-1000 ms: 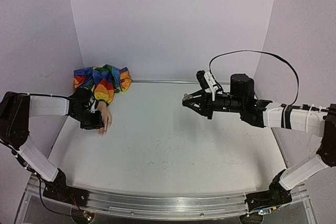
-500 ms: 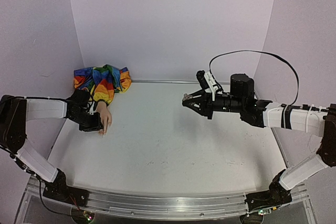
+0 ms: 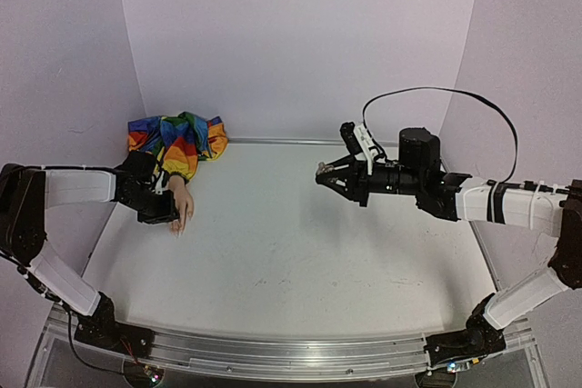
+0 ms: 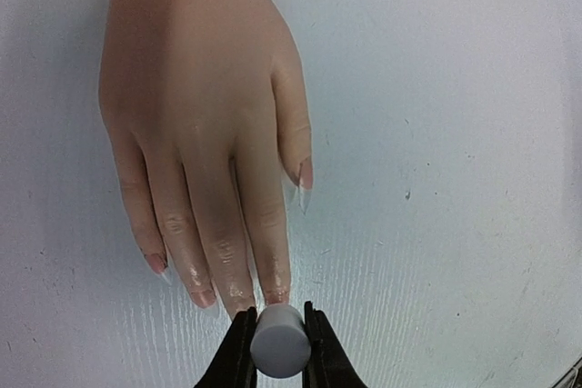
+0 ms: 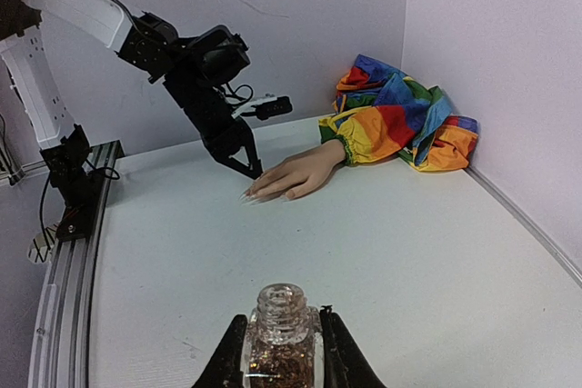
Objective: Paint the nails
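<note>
Left gripper (image 4: 278,358) clamped on a small round grey cap (image 4: 279,341), sitting right at the index and middle fingertips of the mannequin hand (image 4: 195,115). Can't tell if anything under the cap touches the nails (image 4: 202,298); they look pale pink and glossy, with the thumb nail off to the side. Hand lies palm down on the table (image 3: 300,243) at far left, fingers pointing toward the near edge. Its rainbow sleeve (image 3: 177,138) is bunched in the far left corner against the wall. Right gripper (image 5: 282,352) is closed around a small clear bottle (image 5: 279,333), neck open, brown glittery contents, held upright mid-right, well apart from the hand.
</note>
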`<state>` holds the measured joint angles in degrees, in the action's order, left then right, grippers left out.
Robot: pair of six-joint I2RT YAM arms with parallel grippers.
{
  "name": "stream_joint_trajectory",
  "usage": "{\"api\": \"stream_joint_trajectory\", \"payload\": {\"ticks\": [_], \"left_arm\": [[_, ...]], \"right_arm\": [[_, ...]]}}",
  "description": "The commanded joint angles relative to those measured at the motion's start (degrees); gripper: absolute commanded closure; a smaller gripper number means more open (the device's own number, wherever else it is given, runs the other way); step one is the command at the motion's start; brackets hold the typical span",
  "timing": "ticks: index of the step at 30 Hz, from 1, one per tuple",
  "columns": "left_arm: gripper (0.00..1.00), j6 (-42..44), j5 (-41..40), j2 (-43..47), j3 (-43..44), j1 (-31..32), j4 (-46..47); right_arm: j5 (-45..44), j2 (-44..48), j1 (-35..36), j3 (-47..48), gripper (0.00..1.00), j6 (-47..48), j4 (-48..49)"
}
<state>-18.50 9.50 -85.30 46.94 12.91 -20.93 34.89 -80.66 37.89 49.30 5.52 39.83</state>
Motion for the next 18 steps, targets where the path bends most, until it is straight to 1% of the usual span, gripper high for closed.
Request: {"api": "stream_joint_trajectory", "payload": {"ticks": [1, 9, 18], "left_arm": [[1.00, -0.05, 0.69, -0.63, 3.13, -0.25, 0.98], [1.00, 0.22, 0.96, -2.67, 3.70, -0.26, 1.23], [1.00, -0.18, 1.38, -2.17, 1.92, -0.25, 1.42]], "right_arm": [[1.14, 2.09, -0.36, 0.10, 1.00, -0.68, 3.59], [1.10, 2.17, -0.39, 0.10, 1.00, -0.69, 3.60], [1.15, 2.17, -0.44, 0.10, 1.00, -0.73, 3.72]]}}
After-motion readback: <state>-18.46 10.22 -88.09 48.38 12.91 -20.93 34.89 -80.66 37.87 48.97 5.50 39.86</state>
